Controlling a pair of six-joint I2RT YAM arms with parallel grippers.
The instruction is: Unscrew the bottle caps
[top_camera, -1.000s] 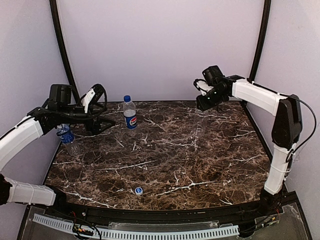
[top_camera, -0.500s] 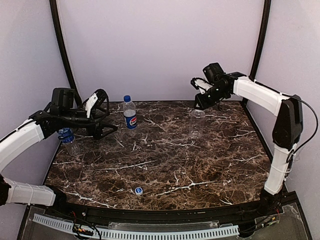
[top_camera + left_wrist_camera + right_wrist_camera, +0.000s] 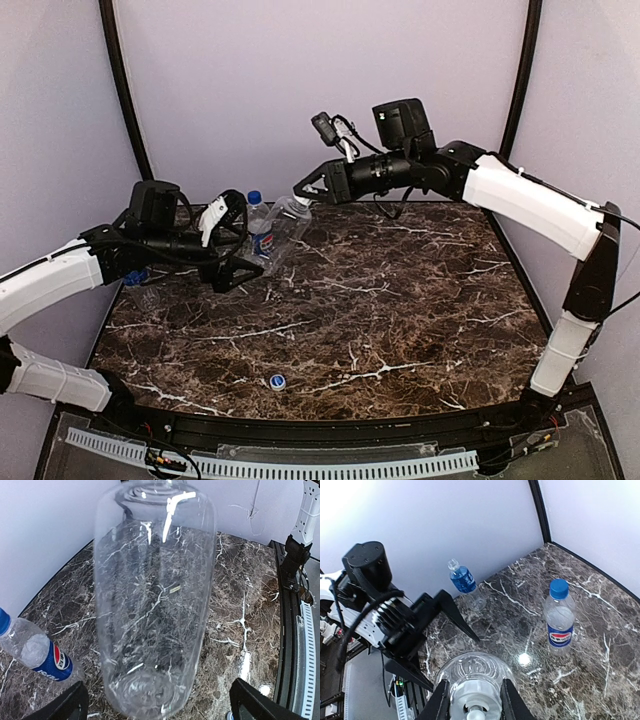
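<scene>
Unlabelled bottle [image 3: 155, 605] between spread left jaws, wrist view only

Robot lab test cell, not a home or shop. Dark marble-pattern surface [image 3: 420, 320] boxed in by plain pale walls [image 3: 320, 90] at 9, 12 and 3 o'clock. Black corner posts [image 3: 122, 90] at 11 and 1 o'clock. Two white-and-black robot arms, left arm [image 3: 45, 285] and right arm [image 3: 530, 200], based at the 6 o'clock edge. Exposed cabling and a wrist camera [image 3: 322, 127] on the right arm. White slotted cable duct [image 3: 330, 467] with loose wiring runs along 6 o'clock. Plastic bottles [image 3: 260, 232] serve as props.
</scene>
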